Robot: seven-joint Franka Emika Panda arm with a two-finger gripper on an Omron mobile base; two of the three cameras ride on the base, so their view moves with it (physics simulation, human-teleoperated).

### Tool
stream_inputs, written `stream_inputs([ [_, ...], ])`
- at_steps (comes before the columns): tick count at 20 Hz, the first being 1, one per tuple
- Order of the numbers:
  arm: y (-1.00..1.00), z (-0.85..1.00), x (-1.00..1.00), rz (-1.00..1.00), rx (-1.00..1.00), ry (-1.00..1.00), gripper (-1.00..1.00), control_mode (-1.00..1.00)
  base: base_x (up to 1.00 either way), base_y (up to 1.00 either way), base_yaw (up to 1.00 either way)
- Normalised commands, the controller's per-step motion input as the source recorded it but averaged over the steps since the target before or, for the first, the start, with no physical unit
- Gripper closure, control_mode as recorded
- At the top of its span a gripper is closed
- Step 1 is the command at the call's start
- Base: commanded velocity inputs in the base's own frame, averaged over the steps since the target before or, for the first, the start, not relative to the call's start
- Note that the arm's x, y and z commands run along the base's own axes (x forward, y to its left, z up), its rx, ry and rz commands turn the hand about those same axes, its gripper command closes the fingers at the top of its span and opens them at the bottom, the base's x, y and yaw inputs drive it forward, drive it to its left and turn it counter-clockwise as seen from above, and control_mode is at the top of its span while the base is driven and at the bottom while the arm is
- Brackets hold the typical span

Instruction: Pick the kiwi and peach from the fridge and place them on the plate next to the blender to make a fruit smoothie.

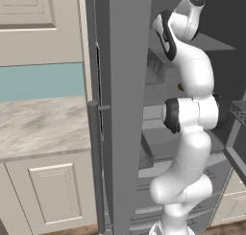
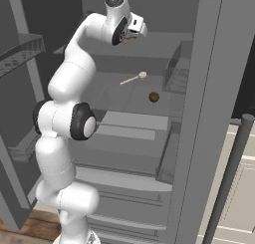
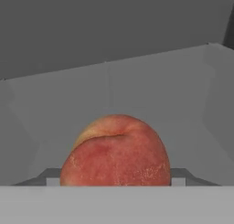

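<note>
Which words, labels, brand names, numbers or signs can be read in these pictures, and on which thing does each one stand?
None: there is no readable text in any view.
The fridge, its shelves, the peach, the kiwi and the cabinet doors are all plain, with no label, brand mark or number.

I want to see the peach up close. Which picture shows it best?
The hand view: the peach sits big and close, red and yellow, between the gripper's jaws. In the right base view the hand hides it, and in the left base view I can't pick it out.
</note>
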Motion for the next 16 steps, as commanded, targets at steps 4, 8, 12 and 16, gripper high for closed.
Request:
stream_inputs([
  [4, 0.0, -0.05, -0.3, 0.0, 0.01, -0.36, 1.0, -1.0, 0.0, 0.0, 0.0],
  [8, 0.0, 0.16, -1.0, 0.0, 0.02, -0.08, 1.0, -1.0, 0.0, 0.0, 0.0],
  [12, -0.02, 0.04, -1.0, 0.0, 0.01, -0.1, 1.0, -1.0, 0.0, 0.0, 0.0],
  [16, -0.06, 0.04, -1.0, 0.0, 0.02, -0.1, 1.0, -1.0, 0.0, 0.0, 0.0],
])
